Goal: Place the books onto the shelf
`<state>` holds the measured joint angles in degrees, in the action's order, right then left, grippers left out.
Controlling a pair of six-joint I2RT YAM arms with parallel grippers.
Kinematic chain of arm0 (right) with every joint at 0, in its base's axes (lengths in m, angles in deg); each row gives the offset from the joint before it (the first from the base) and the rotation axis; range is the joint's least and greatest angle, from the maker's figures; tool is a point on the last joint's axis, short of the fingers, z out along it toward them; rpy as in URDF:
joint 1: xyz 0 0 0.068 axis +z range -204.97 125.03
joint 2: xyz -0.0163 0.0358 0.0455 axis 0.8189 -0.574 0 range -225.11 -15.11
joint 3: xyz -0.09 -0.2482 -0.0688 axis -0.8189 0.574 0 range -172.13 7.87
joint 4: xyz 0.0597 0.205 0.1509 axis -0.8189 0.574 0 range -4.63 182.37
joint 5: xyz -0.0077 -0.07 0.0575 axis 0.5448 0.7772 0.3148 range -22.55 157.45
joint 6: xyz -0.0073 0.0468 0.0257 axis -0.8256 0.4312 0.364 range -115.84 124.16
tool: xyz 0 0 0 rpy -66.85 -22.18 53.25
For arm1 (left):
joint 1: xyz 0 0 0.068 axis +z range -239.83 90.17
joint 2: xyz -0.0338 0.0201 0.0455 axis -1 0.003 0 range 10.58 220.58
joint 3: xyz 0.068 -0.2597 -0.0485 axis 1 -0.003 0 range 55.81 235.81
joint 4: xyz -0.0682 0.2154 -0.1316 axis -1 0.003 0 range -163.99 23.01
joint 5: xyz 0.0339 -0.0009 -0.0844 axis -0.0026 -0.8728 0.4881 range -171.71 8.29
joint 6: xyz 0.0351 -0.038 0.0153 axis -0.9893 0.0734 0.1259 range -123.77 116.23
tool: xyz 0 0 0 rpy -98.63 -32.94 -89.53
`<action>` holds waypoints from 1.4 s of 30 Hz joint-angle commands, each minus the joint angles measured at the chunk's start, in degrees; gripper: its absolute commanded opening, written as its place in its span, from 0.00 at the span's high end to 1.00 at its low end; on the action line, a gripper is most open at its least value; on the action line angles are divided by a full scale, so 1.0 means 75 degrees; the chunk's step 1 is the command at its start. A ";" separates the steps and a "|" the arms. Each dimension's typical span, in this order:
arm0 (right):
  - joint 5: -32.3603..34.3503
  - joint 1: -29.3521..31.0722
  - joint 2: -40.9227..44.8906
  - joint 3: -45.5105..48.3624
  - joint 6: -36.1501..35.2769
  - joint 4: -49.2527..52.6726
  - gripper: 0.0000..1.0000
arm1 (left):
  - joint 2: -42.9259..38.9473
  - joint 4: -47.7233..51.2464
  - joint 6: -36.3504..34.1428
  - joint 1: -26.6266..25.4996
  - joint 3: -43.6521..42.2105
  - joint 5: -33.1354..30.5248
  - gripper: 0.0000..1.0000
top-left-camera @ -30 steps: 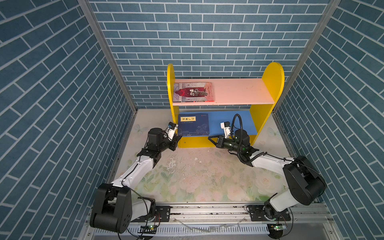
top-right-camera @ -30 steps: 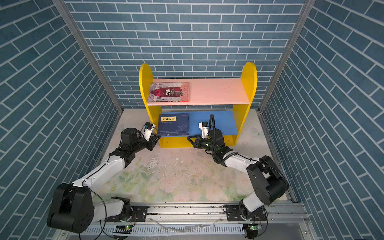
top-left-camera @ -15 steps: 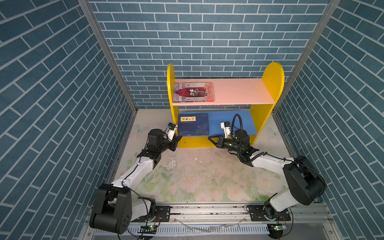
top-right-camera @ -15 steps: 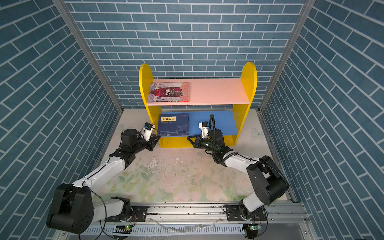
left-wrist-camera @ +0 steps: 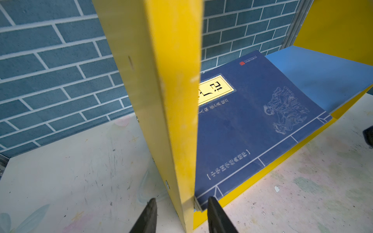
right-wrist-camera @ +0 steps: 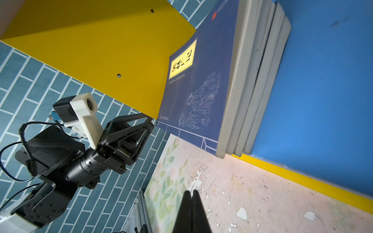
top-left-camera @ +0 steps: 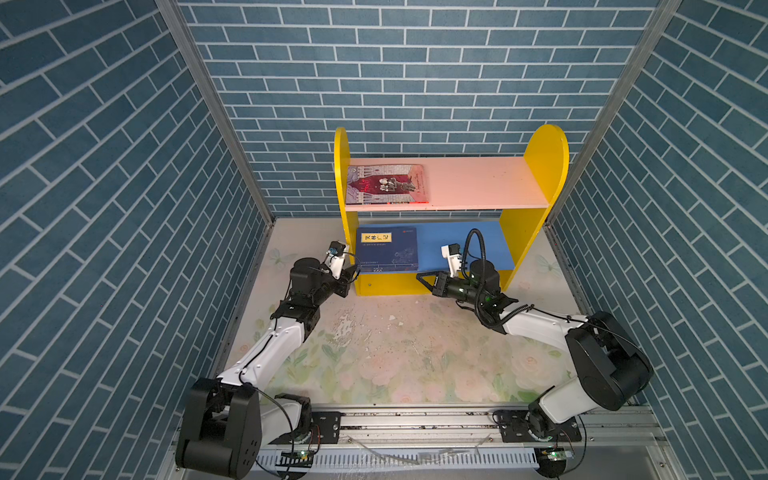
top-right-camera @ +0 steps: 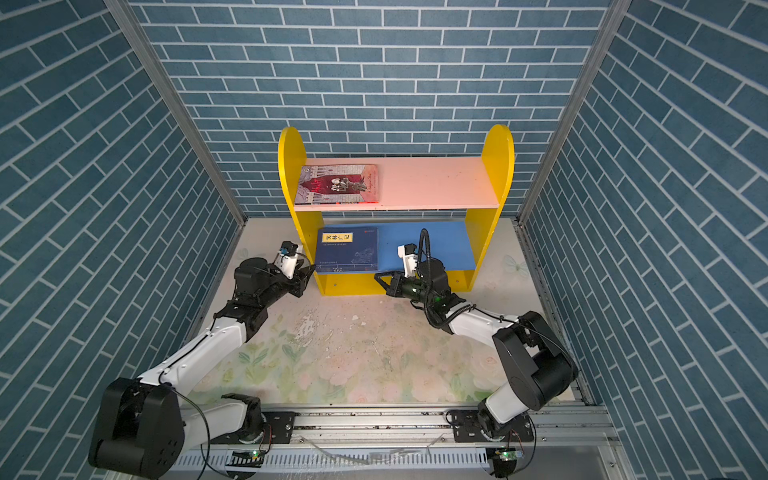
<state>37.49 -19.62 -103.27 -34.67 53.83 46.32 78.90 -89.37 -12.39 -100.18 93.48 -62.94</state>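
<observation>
Standing at the front, I see the left tool (left-wrist-camera: 181, 203) spread, pinching nothing. One finger sits outside the shelf's yellow side panel (left-wrist-camera: 171, 100) and the other is by the near corner of the navy stack (left-wrist-camera: 252, 125).

On the pink upper board (top-left-camera: 478, 183) a grey-and-red book (top-left-camera: 386, 185) lies flat against that left panel. Below it, four navy paperbacks are piled flat at the left end of the blue lower board (top-left-camera: 469, 245), with their front edges poking just past the board's lip. The rest of both boards is bare.

These look fairly heavy and firm. Their smooth covers would probably slide over one another, so I would push squarely on the overhanging page edges (right-wrist-camera: 252, 80) of the whole pile rather than nip one cover.

Farther right, the right tool (right-wrist-camera: 190, 198) is pressed together and empty, well above the flowered worktop (top-left-camera: 395, 345) in front of the shelf.
</observation>
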 commanded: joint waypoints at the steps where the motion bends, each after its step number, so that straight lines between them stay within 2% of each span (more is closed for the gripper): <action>1: 0.0080 0.0007 0.0146 0.0088 0.0057 -0.0240 0.99 | 0.0006 -0.0138 -0.0104 0.0032 -0.0088 0.0135 0.56; 7: 0.0162 -0.0003 0.0084 -0.0164 -0.0155 0.0284 1.00 | -0.0108 0.0000 -0.0164 0.0032 -0.0096 0.0093 0.56; 42: -0.0137 -0.0237 -0.0805 -0.0934 -0.0092 0.0118 1.00 | -0.0316 0.0387 -0.0189 0.0034 -0.0028 0.0264 0.57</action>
<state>37.41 -21.06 -108.03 -39.83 53.68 48.40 77.63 -87.53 -13.50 -100.18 93.37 -61.48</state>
